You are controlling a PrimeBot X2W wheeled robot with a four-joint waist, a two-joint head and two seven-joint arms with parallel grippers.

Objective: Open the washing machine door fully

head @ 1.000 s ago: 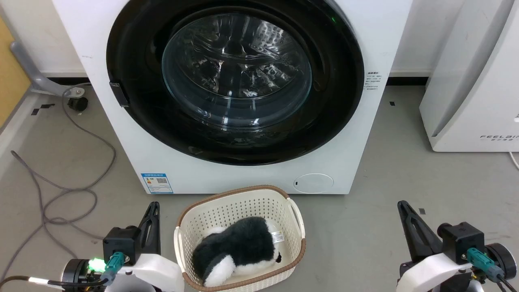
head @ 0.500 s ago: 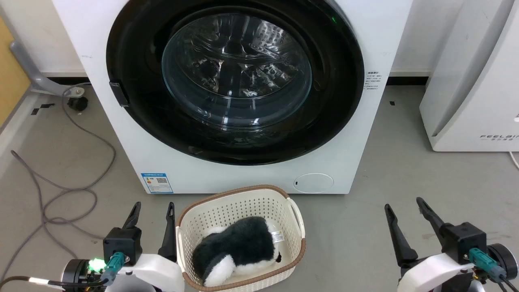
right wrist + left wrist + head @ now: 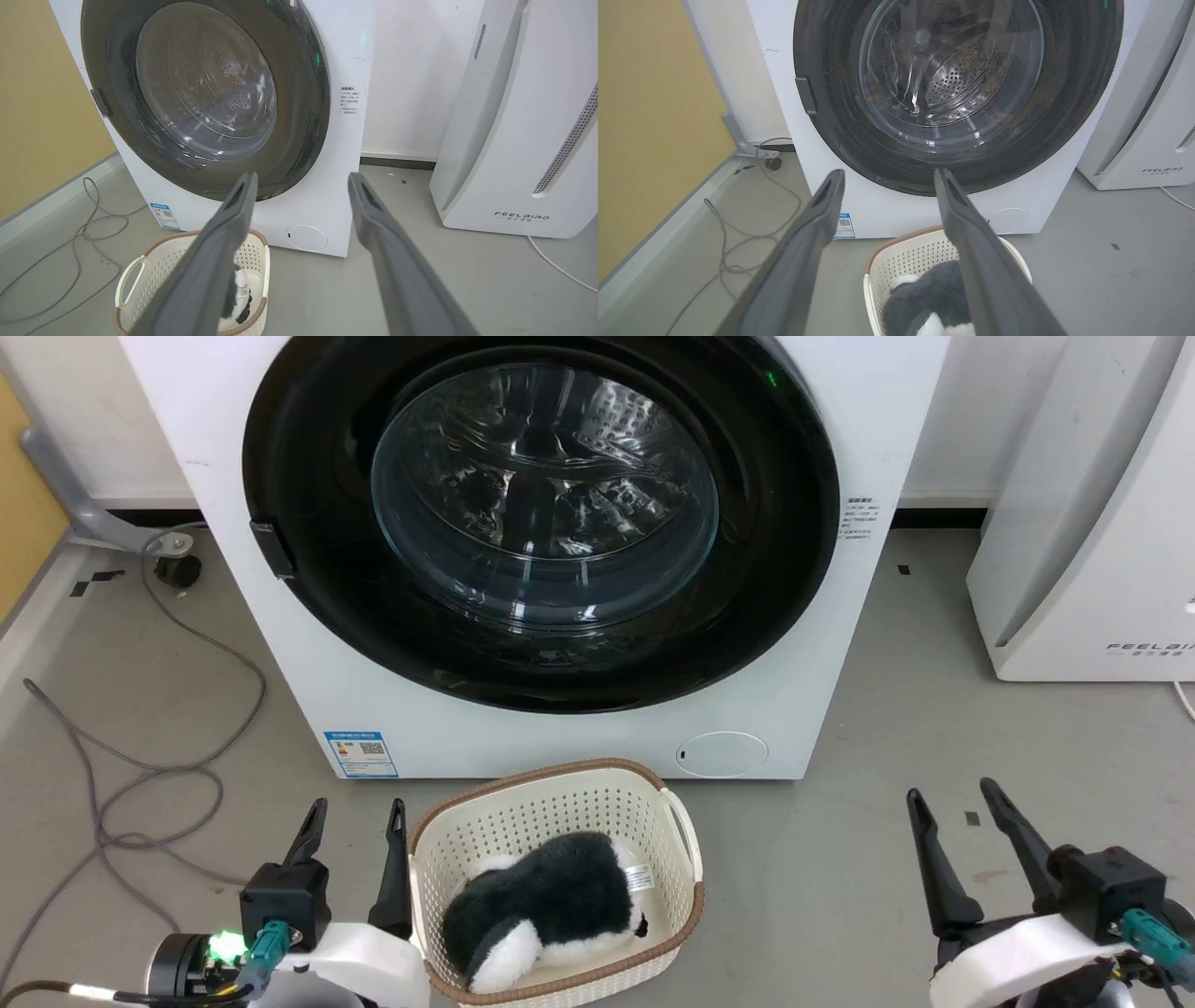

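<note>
The left gripper [image 3: 359, 805] is seen at the lower left of the head view, its two dark fingers [image 3: 393, 868] spread apart, pointed upward and empty. The right gripper [image 3: 952, 791] is seen at the lower right, likewise parted and empty, leaned slightly leftward. A green light [image 3: 222, 945] is lit at the left wrist. The left forearm [image 3: 359, 957] and right forearm [image 3: 1004, 957] are cut off by the bottom edge.

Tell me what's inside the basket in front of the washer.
A black-and-white plush toy lies in the basket, with a white tag on its side. The toy covers most of the basket's floor, so anything beneath it is hidden.
</note>
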